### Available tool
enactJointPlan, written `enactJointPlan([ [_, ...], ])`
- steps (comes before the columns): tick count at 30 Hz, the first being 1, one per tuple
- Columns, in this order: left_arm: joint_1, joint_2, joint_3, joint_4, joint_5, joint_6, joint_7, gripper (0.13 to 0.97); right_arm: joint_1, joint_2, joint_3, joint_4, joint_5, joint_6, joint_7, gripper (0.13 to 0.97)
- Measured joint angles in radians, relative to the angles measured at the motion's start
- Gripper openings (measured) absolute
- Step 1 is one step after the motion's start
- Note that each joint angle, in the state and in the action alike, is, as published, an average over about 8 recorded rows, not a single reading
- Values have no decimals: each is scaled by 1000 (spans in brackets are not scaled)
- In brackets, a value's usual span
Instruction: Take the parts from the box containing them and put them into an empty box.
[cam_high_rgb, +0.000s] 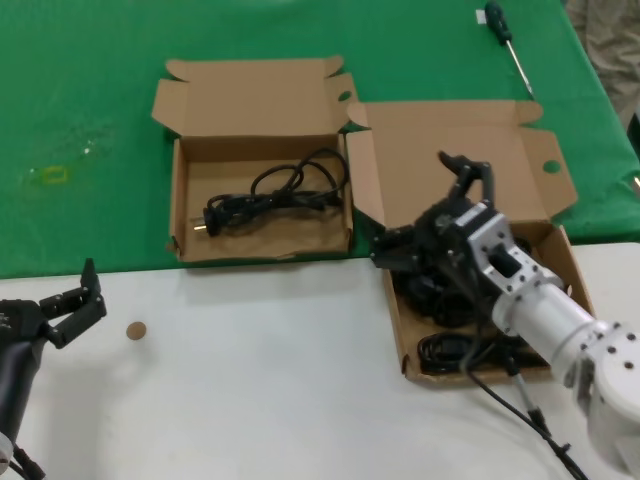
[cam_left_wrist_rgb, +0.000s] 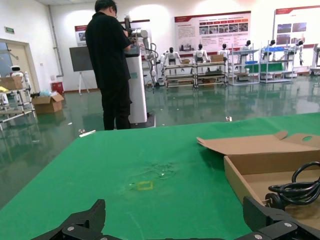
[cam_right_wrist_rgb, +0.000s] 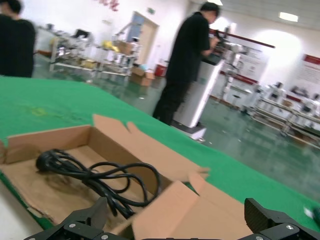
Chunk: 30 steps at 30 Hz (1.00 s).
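Left pincer (cam_high_rgb: 72, 300) waits with fingers spread and nothing in them at the near tabletop (cam_high_rgb: 270, 370) edge. Right pincer (cam_high_rgb: 425, 215), fingers apart and holding nothing, hovers over the wider box (cam_high_rgb: 560, 250), where black power cords (cam_high_rgb: 450, 350) lie bundled. Farther back on the green cloth (cam_high_rgb: 80, 120), the narrower box (cam_high_rgb: 180, 200) contains one cord (cam_high_rgb: 275, 195).

Even bright indoor light; soft shadows on table; ceiling glare, blurred background in right wrist view.
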Motion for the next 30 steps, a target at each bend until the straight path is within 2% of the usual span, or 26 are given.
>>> enactJointPlan([
  [10, 0, 0, 0, 0, 0, 0, 0, 966, -129, 0, 64, 97, 48, 98, 92, 966],
  [20, 0, 0, 0, 0, 0, 0, 0, 966, -249, 1, 124, 187, 93, 190, 178, 966],
  [30, 0, 0, 0, 0, 0, 0, 0, 966, -273, 1, 136, 205, 102, 208, 195, 966],
])
